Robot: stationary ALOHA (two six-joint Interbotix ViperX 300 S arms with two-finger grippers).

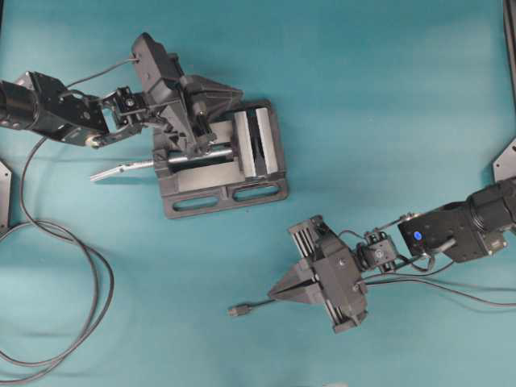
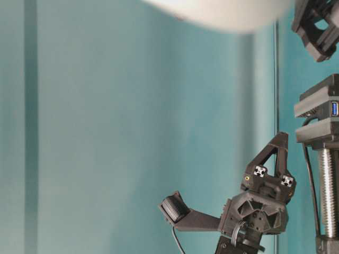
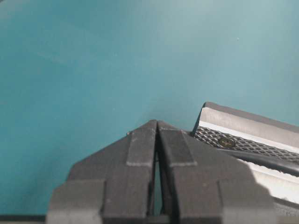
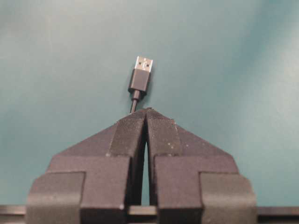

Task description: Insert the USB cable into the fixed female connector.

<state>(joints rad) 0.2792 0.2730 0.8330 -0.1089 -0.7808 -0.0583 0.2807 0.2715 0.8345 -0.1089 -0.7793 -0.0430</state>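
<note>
The USB cable's black plug (image 4: pixel 141 74) lies flat on the teal table just ahead of my right gripper (image 4: pixel 147 110), metal end pointing away. Its thin cable runs back and vanishes under the left fingertip, off the seam. From overhead the plug (image 1: pixel 235 310) sits left of the right gripper (image 1: pixel 272 297), whose jaws are shut with nothing visible between them. The fixed female connector (image 2: pixel 333 108) shows its blue socket, clamped in the grey vise (image 1: pixel 218 181). My left gripper (image 1: pixel 240 90) hovers shut over the vise's back edge, empty (image 3: pixel 157 122).
A silver screw handle (image 1: pixel 121 168) sticks out left of the vise. A long black cable (image 1: pixel 95 278) loops over the table's left side. Another dark cable (image 3: pixel 266 161) lies along the vise jaw (image 3: pixel 243 126). Thin cables (image 1: pixel 451 290) trail right from the right wrist.
</note>
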